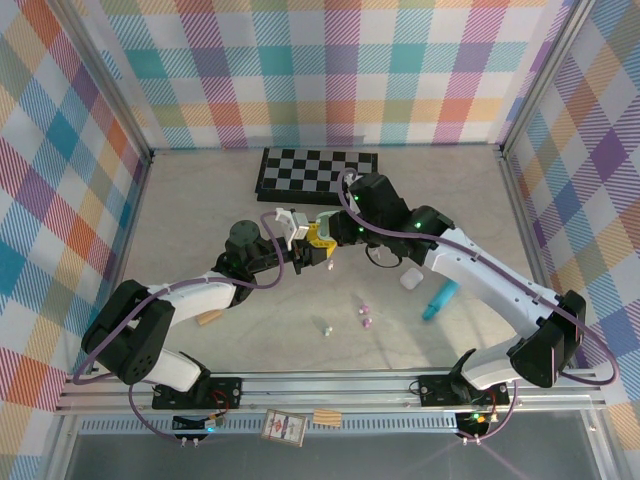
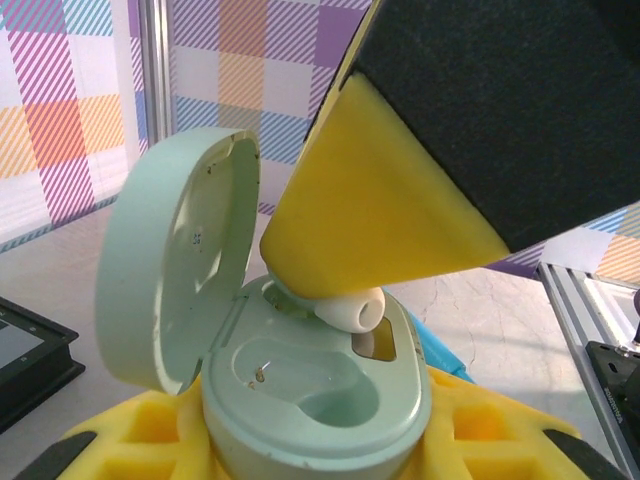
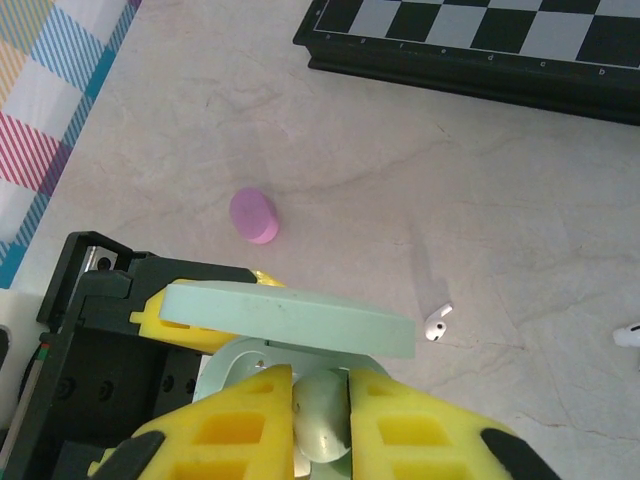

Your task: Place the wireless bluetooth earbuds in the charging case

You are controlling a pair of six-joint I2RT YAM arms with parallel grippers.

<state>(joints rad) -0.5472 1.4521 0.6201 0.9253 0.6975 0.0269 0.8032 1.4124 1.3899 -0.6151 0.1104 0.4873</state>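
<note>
Top view: the left gripper [image 1: 297, 246] and the right gripper [image 1: 323, 243] meet nose to nose over the middle of the table [image 1: 200, 210]. The open charging case [image 1: 289, 224] sits in the left one, but the crowd of yellow pads hides its base and whatever hangs over it. Right of the case, nearer the arm bases, lie loose earbuds [image 1: 366, 316], two pink-purple and one pale, too small to tell how they lie. Further right are a white case [image 1: 411, 280] and a teal stick [image 1: 440, 298]. A tan block [image 1: 208, 319] lies left of the case and a chessboard [image 1: 318, 172] beyond it. Left wrist view: the left gripper is clamped on the case's base, its pads [image 2: 130, 440] cut off by the lower edge. The lid [image 2: 175, 260] stands upright at the left. The near socket is bare. At the far socket a pale earbud [image 2: 352, 308] is pinched under a yellow pad of the right gripper; its stem is hidden, so whether it is seated or merely touching cannot be told. Right wrist view: the right pads are closed on the earbud, and the lid is edge-on just past them; the pads partly hide the sockets. Beyond the case a pink cylinder [image 3: 254, 215] stands upright. A white earbud [image 3: 437, 323] lies to the case's right, and a second white earbud [image 3: 628, 335] is cut off by the frame edge.
</note>
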